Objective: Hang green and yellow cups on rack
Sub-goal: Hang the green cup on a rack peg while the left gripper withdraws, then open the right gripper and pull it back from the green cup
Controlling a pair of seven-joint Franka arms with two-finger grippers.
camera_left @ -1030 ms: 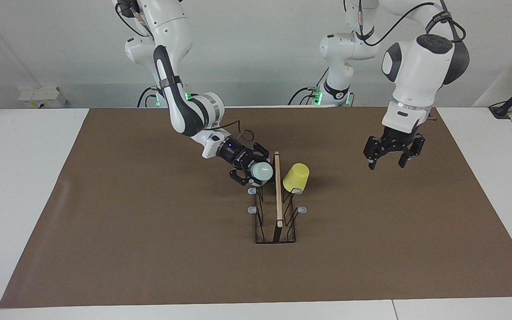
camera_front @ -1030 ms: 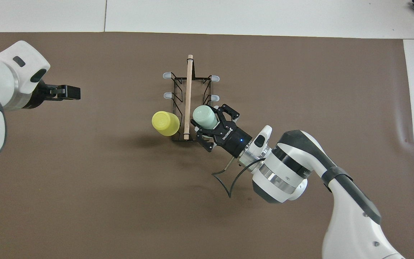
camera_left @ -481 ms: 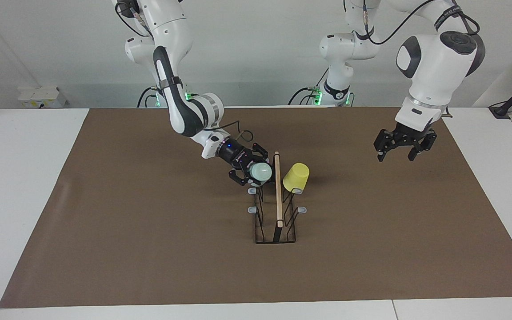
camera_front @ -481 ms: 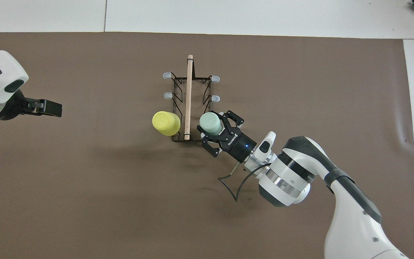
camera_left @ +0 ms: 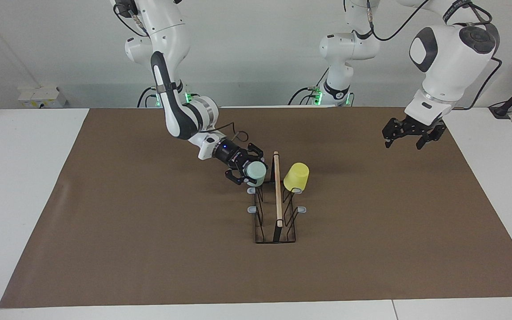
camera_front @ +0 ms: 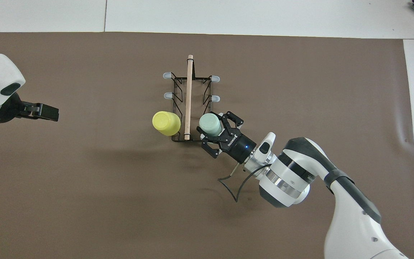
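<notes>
step in hand: the green cup [camera_left: 256, 171] was being seated on the rack [camera_left: 275, 209], on the prong nearest the robots along the side toward the right arm's end of the table. the yellow cup [camera_left: 296, 177] already hung on the matching prong of the side toward the left arm's end, so by my reading the task was in its last step.
right gripper: the right gripper [camera_left: 246, 170] was low beside the rack with its fingers closed around the green cup's sides; in the overhead view the right gripper [camera_front: 217, 130] reached in slantwise from the right arm's end.
left gripper: the left gripper [camera_left: 412, 135] hung in the air over the brown mat [camera_left: 149, 231] toward the left arm's end, well apart from the rack, waiting. its fingers stood apart and held nothing.
green cup, pointing: its closed base faced up and toward the rack's wooden bar [camera_left: 277, 189], its mouth down and away toward the gripper, so its long axis was tilted, leaning along the prong as far as i could judge.
yellow cup, pointing: upside down, base uppermost and tipped away from the bar.
rack axis: the bar ran straight away from the robots.
next move calls for: a judgement only: letting go gently once the cup rested on the prong, then backing off along the gripper's own line so as not to drag the cup off or nudge the light rack.
</notes>
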